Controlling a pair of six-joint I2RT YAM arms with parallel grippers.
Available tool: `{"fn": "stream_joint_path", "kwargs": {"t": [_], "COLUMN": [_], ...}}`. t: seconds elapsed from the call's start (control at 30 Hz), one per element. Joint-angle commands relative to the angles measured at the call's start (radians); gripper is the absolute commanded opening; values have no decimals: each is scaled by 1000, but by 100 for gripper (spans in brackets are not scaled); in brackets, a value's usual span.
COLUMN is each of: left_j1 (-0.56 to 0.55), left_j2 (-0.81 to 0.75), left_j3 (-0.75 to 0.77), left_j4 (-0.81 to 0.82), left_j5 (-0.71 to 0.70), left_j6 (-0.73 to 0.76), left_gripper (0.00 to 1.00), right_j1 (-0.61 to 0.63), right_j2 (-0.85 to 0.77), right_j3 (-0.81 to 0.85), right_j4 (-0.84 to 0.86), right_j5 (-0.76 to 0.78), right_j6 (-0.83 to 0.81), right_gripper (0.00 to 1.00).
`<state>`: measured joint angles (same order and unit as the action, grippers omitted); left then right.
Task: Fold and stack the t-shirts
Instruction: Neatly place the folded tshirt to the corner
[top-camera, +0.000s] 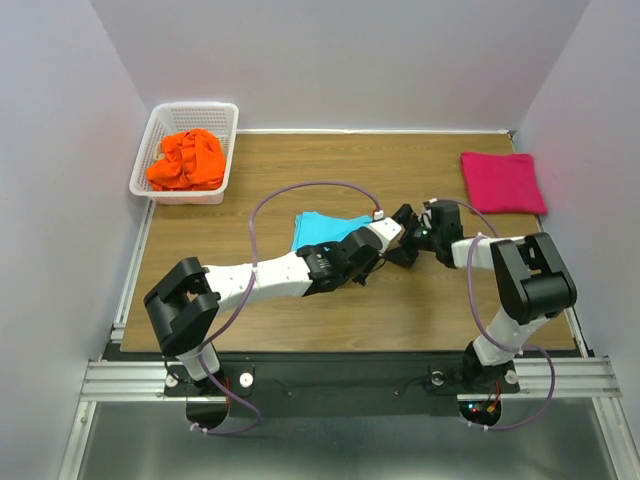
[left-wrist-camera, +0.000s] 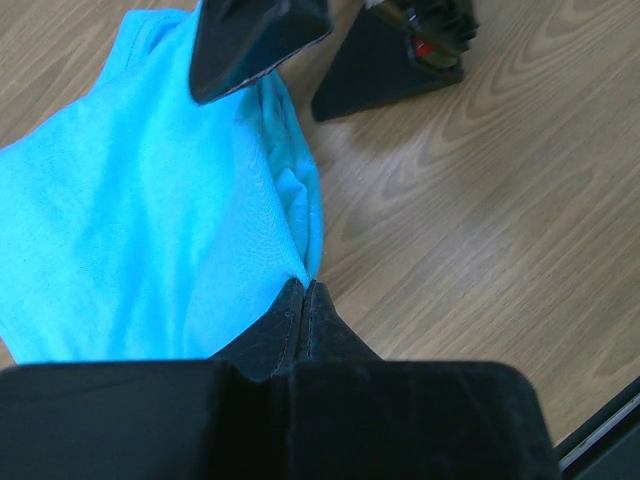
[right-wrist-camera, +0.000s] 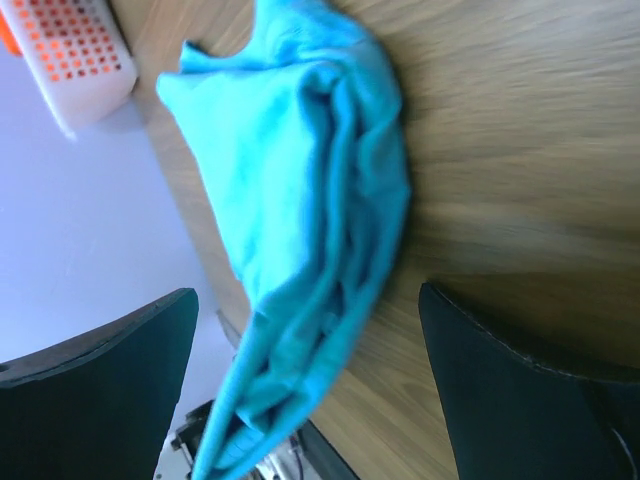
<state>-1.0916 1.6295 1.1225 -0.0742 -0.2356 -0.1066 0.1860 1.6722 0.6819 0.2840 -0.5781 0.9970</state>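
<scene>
The turquoise t-shirt (top-camera: 325, 228) lies folded at the table's middle. My left gripper (top-camera: 390, 232) is shut on its right edge; the left wrist view shows the fingertips (left-wrist-camera: 303, 287) pinching the cloth (left-wrist-camera: 130, 200). My right gripper (top-camera: 403, 237) faces it, open and empty, and its fingers (left-wrist-camera: 250, 35) show beyond. In the right wrist view the shirt (right-wrist-camera: 300, 200) runs between the wide-open jaws of the right gripper (right-wrist-camera: 308, 295). The magenta-pink t-shirt (top-camera: 503, 182) lies folded at the back right. The orange t-shirt (top-camera: 187, 160) sits crumpled in the basket.
A white lattice basket (top-camera: 150, 140) stands at the back left corner, also in the right wrist view (right-wrist-camera: 70, 50). White walls enclose the table on three sides. Purple cables loop above both arms.
</scene>
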Motion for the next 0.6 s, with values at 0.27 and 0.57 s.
{"fn": "stream_joint_path", "kwargs": {"t": [0.27,0.57], "left_j1": [-1,10], "left_j2": [6,-19], "left_j3": [57,88], "left_j4": [50,63], "left_j5": [25,35], "left_j6": [-36,-110], "left_gripper": [0,60], "right_j1": [187,201], "right_j2": [152,118], "right_j3": [118,372], "right_j4": [40,-422], "right_j5": [110,398], "right_j6": [33,-433], "right_gripper": [78,2]}}
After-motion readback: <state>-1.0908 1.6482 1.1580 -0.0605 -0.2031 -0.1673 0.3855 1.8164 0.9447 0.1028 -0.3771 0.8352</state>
